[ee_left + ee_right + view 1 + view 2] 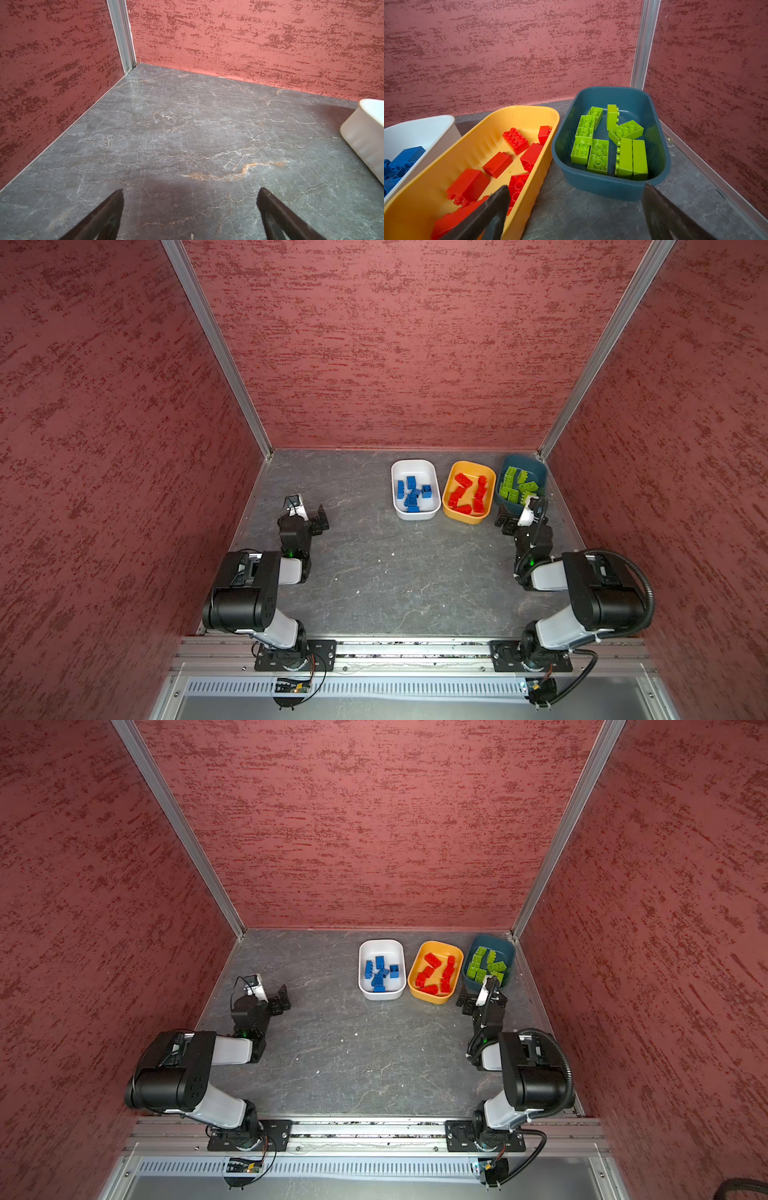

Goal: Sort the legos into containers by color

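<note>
Left wrist view: the left gripper (190, 189) hung with its 2 fingers (104, 214) spread wide and nothing between them. Bare grey marbled table (187, 124) lay ahead of the fingertips. A corner of the white tub (365, 141) stood well outside 1 finger.

Right wrist view: the right gripper (576, 188) was likewise fully spread and held nothing. The teal tub (604, 189) sat just ahead of the fingertips, its near wall filling most of the gap between them. 8 green legos (600, 153) lay loose inside it. 1 fingertip hung above the near end of the yellow-orange tub (519, 113), which held the red legos (516, 140). Farther out past that finger, the white tub held the blue legos (404, 158).

Both top views: the 3 tubs stood in a row near the red back wall (415, 344), white (415, 466), yellow-orange (471, 468) and teal (525, 462). Each held legos of 1 color: blue (379, 971), red (436, 971) and green (484, 965). The right gripper's fingers sat just short of the teal tub. The left gripper's fingers pointed toward the back wall and stood well apart from the row, above open table.
</note>
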